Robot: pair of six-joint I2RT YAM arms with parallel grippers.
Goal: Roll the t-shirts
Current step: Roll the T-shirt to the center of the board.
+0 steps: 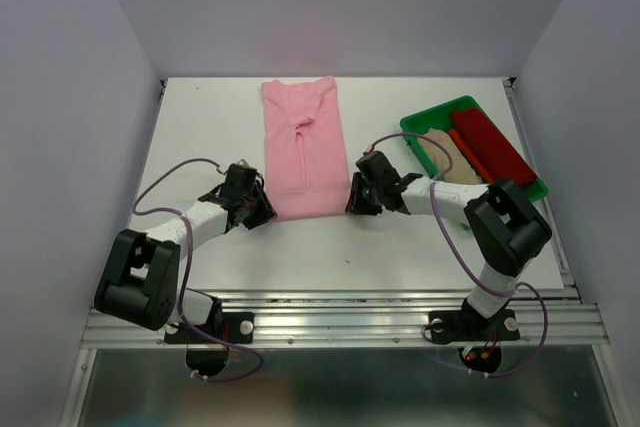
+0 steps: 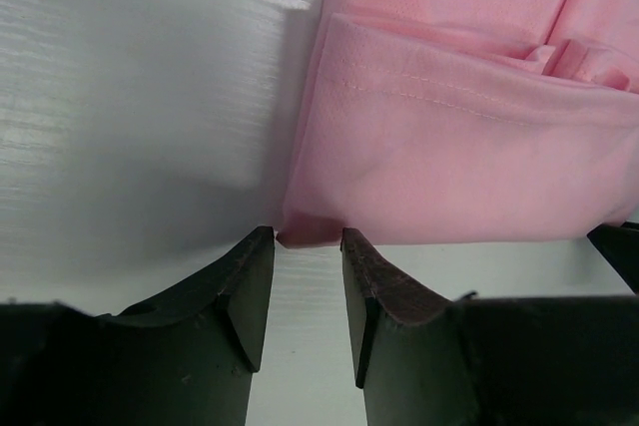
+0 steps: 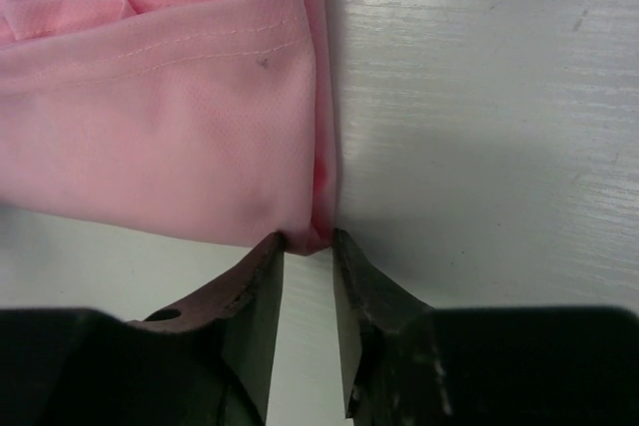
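At the middle of the white table [image 1: 200,137], the light pink t-shirt [image 1: 300,147] lies folded into 1 long strip. The left gripper [image 2: 305,236] sits at its near left corner and the right gripper [image 3: 308,238] at its near right corner. Each has 2 fingers slightly apart with the cloth corner at their tips; whether it is pinched cannot be told. A green tray [image 1: 440,109] at right holds a dark red t-shirt [image 1: 492,147] and a beige t-shirt [image 1: 445,155].

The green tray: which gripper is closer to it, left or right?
Right. The right gripper is at the pink t-shirt's near right corner, just left of the green tray. The left gripper is at the shirt's near left corner, across the shirt from the tray.
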